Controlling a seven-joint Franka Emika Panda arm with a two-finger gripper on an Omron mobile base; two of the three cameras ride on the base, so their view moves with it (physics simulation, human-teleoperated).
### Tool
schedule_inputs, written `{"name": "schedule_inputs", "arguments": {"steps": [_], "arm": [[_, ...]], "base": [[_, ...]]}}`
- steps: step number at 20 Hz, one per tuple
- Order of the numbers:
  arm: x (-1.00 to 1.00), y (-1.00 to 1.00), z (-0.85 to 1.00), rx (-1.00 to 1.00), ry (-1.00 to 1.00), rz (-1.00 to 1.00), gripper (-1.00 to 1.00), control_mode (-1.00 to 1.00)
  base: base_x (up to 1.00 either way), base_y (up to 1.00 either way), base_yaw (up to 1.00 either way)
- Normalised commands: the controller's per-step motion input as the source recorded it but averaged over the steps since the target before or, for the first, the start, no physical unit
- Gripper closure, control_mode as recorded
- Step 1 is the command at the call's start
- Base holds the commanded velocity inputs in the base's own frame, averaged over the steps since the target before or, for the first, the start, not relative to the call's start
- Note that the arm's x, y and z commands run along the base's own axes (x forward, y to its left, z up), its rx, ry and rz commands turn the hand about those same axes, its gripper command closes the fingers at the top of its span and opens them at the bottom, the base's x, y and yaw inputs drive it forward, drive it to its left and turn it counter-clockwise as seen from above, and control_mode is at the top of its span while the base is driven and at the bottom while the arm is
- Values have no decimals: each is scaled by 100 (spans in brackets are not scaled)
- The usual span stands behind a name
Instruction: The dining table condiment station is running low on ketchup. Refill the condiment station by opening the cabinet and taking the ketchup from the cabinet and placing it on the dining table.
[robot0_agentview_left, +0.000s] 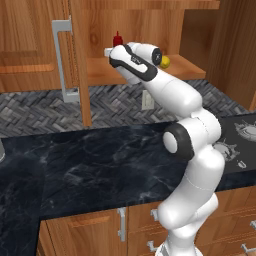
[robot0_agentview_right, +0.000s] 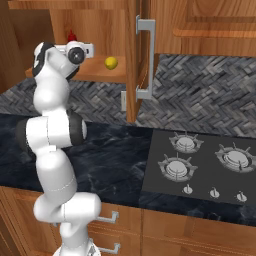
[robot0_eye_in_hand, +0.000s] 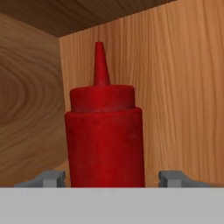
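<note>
Ketchup (robot0_eye_in_hand: 105, 140) stands upright at the far left corner of the open cabinet (robot0_agentview_left: 145, 70) shelf, between the gripper (robot0_eye_in_hand: 112, 178) fingertips, which stand apart without visible contact. Closing off-centre could tip the bottle against the wall.

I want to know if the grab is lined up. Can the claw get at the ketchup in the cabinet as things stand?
Probably yes. The cabinet door stands open, and in the hand view the ketchup stands upright between the claw's open fingertips, with nothing between them.

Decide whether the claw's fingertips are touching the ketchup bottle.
Apart. The hand view shows a gap between the ketchup and each of the claw fingertips.
</note>
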Motion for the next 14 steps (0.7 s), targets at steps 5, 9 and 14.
{"name": "schedule_inputs", "arguments": {"steps": [5,9,14], "arm": [[0,18,0,0,2,0,100,-100],[0,5,0,0,1,1,100,-100],[0,0,0,2,0,0,100,-100]], "base": [[0,0,0],[0,0,0],[0,0,0]]}}
